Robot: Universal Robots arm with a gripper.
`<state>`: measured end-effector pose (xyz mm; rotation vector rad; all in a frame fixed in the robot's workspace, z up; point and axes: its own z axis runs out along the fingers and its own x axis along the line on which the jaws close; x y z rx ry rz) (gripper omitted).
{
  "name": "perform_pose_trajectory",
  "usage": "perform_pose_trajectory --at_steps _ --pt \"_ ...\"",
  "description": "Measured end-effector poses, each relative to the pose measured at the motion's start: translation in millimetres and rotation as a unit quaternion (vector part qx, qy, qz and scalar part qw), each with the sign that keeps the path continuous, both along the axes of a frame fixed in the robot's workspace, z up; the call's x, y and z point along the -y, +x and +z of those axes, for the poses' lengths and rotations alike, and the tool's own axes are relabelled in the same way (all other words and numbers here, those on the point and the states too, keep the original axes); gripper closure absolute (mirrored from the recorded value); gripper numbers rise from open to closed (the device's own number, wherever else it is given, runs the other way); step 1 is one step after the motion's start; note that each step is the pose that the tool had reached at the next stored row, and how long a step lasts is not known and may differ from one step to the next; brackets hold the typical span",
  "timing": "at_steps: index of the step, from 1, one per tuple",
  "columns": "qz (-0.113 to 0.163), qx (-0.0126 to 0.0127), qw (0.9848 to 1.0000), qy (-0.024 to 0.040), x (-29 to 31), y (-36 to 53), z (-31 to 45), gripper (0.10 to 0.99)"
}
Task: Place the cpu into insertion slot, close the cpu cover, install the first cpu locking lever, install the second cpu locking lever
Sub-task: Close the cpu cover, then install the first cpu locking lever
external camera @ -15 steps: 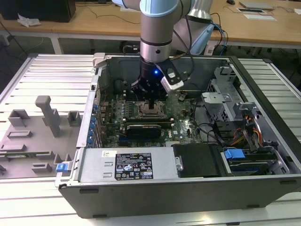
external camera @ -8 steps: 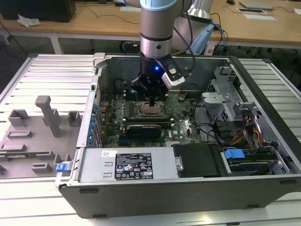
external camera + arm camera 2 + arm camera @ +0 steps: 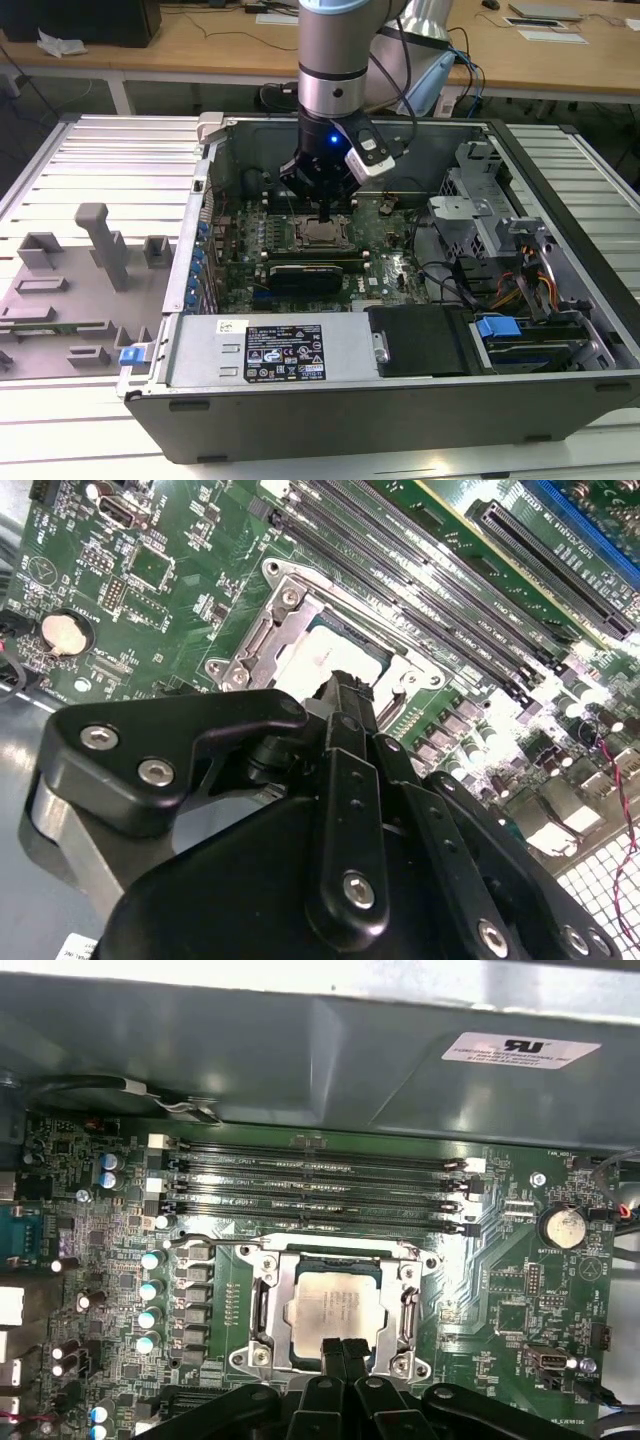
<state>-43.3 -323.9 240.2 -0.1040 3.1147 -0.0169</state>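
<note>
The gripper (image 3: 343, 1346) was recorded with its fingers pressed together (nothing pinched between them), tips set at the near edge of the cpu (image 3: 333, 1303). The cpu was found seated in the insertion slot (image 3: 330, 1262), framed by the lowered cpu cover (image 3: 267, 1300). Beyond, memory slots (image 3: 315, 1195) were noted.

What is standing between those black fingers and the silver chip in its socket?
Nothing visible. The fingers are poised right at the edge of the cpu; the cpu cover only frames it, leaving its top bare.
</note>
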Motion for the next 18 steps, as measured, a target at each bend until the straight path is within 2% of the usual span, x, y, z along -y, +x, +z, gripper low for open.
perform_pose_trajectory --at_steps 18 --pt "0.000 0.0000 1.0000 -0.0001 0.0 -0.7 0.6 0.980"
